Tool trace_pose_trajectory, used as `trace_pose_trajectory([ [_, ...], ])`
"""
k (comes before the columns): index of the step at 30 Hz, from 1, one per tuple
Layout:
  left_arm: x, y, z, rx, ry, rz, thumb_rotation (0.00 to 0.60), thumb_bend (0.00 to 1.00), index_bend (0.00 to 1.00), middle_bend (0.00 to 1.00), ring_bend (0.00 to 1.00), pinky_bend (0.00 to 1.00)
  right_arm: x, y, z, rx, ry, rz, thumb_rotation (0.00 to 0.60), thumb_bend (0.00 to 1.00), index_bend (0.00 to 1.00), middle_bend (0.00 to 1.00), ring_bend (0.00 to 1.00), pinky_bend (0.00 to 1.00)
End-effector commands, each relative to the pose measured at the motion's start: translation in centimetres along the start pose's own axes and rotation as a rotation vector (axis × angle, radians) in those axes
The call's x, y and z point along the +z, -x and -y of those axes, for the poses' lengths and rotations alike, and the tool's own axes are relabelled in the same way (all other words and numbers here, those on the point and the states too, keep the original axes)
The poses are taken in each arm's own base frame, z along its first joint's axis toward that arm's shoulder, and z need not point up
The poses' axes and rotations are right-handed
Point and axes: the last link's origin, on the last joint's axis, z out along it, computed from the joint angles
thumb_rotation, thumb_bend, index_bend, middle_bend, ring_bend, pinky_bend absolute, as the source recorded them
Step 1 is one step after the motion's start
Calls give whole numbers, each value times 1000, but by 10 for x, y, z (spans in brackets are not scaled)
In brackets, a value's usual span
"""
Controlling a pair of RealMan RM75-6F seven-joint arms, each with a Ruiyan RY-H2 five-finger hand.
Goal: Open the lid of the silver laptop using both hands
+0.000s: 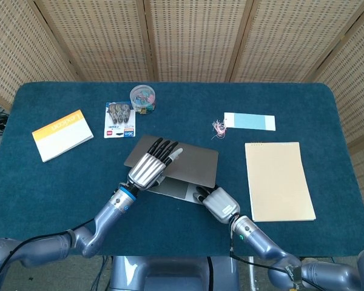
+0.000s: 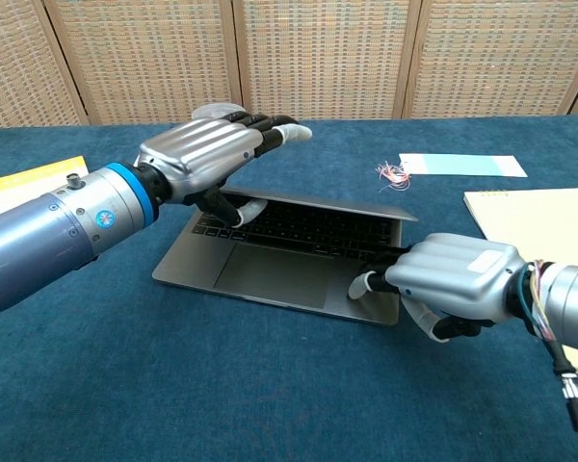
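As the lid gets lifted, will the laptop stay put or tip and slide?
The laptop looks rigid, so it probably won't flex. Its base might lift with the lid, but the right hand rests on the palm rest, likely pinning it. The cloth table probably limits sliding.

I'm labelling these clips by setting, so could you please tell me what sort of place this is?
Probably an office-style desk mock-up in a lab: a blue-covered table with a silver laptop, a notepad and an orange booklet, backed by woven folding screens.
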Motion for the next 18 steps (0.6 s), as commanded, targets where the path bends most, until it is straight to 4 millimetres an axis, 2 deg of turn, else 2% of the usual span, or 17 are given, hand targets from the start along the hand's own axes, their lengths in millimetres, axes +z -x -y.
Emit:
trace_pose_trajectory([
  [1,1,-1,1,2,-2,-2,600,496,0,0,0,0,1,0,3,2,-6,9,600,1000,172,185,109,231],
  [10,9,-10,5,24,-9,-21,600,495,0,0,0,0,0,0,6,3,-35,31,600,1000,188,197,127,248],
  [18,27,-26,12,54,-45,-55,600,495,0,0,0,0,0,1,9,5,-54,38,600,1000,190,199,129,248],
])
